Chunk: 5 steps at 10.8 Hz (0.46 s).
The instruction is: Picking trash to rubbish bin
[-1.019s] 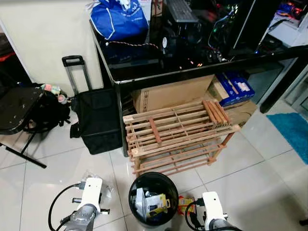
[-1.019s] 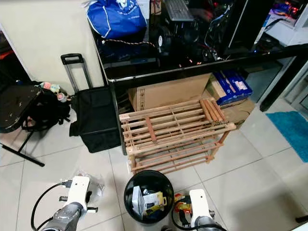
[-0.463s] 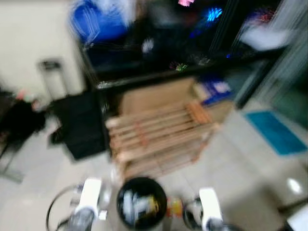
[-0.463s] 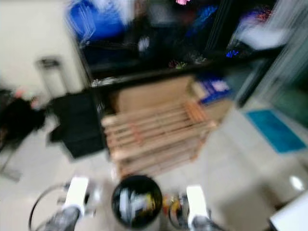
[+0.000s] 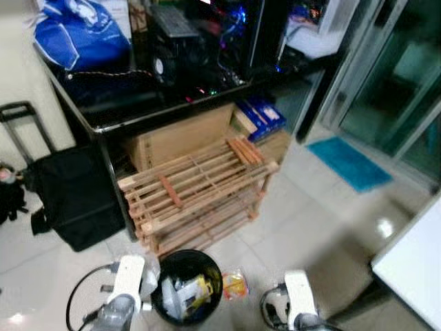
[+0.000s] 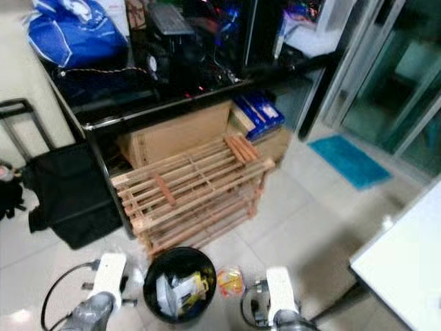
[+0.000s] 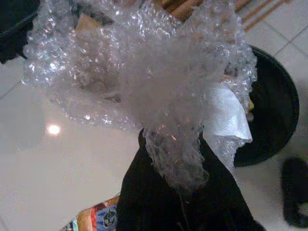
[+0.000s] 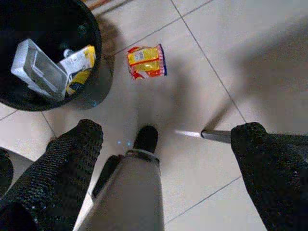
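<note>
A black round rubbish bin (image 5: 160, 295) stands on the tiled floor between my arms, with several cartons and wrappers inside. It is also in the right wrist view, the rubbish bin (image 8: 98, 67). A yellow and red snack packet (image 5: 234, 284) lies flat on the floor just right of the bin, the same snack packet (image 8: 146, 61). My left gripper (image 7: 178, 192) is shut on a clump of bubble wrap (image 7: 144, 86), held beside the bin's left edge. My right gripper (image 8: 168, 131) hangs open above the floor, short of the packet, with nothing between its fingers (image 8: 62, 163).
A wooden slatted shoe rack (image 5: 193, 186) stands right behind the bin, under a black desk (image 5: 138, 114) with cardboard boxes. A black trolley bag (image 5: 72, 193) is at the left. A blue mat (image 5: 348, 162) and a white surface (image 5: 413, 262) lie to the right.
The whole picture has swung: the camera has turned to the right, bringing the blue mat and white surface further in. Both arms hold as before, bubble wrap still gripped.
</note>
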Tool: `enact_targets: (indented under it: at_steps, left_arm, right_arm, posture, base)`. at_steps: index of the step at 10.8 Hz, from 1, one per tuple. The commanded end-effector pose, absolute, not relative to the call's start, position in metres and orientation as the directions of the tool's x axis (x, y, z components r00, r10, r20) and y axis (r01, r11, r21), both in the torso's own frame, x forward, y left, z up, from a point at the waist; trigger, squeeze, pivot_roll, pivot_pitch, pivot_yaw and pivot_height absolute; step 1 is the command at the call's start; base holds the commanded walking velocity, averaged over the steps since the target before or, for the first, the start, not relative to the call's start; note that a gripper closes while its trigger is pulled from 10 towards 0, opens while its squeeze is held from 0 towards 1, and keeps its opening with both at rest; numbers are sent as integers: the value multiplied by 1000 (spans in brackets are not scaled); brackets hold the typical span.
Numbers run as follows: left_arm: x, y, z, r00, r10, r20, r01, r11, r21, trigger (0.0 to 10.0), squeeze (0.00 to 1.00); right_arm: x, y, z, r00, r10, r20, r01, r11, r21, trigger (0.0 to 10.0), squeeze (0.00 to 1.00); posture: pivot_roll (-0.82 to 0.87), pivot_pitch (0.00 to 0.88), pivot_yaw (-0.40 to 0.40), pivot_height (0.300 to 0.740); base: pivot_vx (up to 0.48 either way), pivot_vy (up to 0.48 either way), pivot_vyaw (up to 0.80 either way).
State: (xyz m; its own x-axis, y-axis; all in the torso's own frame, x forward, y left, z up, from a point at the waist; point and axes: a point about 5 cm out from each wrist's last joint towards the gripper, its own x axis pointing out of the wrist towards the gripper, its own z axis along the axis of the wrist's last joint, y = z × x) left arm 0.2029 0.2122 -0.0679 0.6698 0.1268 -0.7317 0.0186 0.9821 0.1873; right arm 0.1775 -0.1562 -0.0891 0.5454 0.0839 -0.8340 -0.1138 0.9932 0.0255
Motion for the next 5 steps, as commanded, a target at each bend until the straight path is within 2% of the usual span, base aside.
enact_targets:
  at_steps: [1, 4, 5]
  left_arm:
    - [204, 208, -68, 671, 113, -733, 21, 985, 172, 10000, 0]
    - [203, 208, -69, 670, 114, -734, 17, 986, 168, 10000, 0]
    - [203, 207, -69, 669, 114, -735, 17, 986, 169, 10000, 0]
  right_arm:
    - [180, -161, -87, 556, 68, -829, -95, 995, 18, 10000, 0]
    - [180, -161, -88, 552, 72, -831, -100, 995, 19, 10000, 0]
    - [184, -159, -86, 564, 80, -822, -100, 995, 28, 10000, 0]
  posture:
    - [66, 25, -28, 740]
    - [68, 26, -30, 740]
    - [66, 25, -30, 740]
  base:
    - [0, 0, 0]
    - [0, 0, 0]
    - [0, 0, -800]
